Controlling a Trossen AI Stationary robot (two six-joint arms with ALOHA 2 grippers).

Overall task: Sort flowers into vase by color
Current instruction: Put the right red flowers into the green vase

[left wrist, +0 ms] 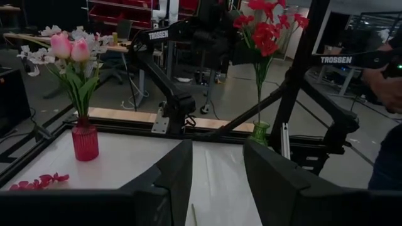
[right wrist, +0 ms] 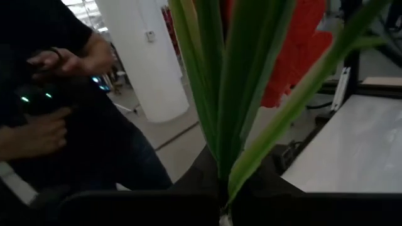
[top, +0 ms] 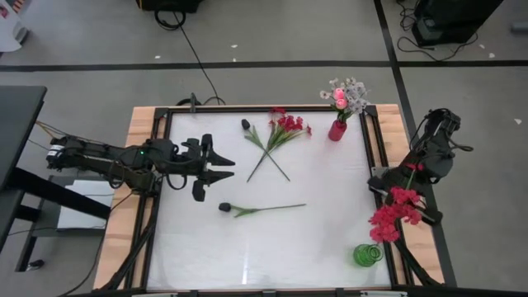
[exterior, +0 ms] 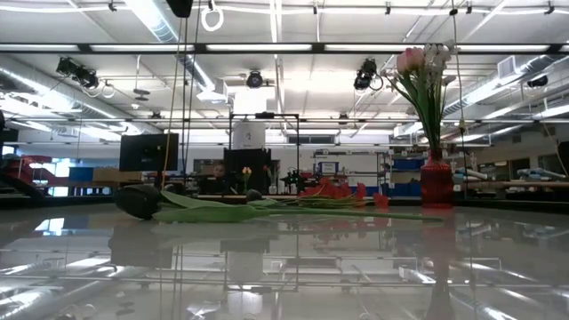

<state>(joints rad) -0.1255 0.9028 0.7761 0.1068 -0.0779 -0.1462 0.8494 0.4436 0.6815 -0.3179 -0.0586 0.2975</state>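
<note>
My right gripper (top: pixel 407 183) at the table's right edge is shut on a red blossom spray (top: pixel 394 214), which shows close up in the right wrist view (right wrist: pixel 295 50). In the left wrist view the spray (left wrist: pixel 267 25) stands upright over the green vase (left wrist: pixel 260 133). I cannot tell whether its stem end is inside. The green vase (top: pixel 369 254) stands at the near right. My left gripper (top: pixel 216 167) is open and empty at the table's left. A red vase (top: pixel 337 129) holds pink and white flowers. A dark-bud flower (top: pixel 247 209) lies mid-table. A red spray (top: pixel 285 128) and another dark bud (top: pixel 247 124) lie crossed. My right gripper pinches the red spray's green stems and leaves (right wrist: pixel 221 182) between its two fingers, at the lower part of the bunch. The stems rise away from the fingers, with the red blossoms (right wrist: pixel 301 56) at the far end. The spray is lifted clear of the table.
The table has a wooden border with a dark frame (top: pixel 161 148). A person (right wrist: pixel 56 94) stands beyond the table's right side. Bare white surface (top: pixel 272 247) lies at the near middle.
</note>
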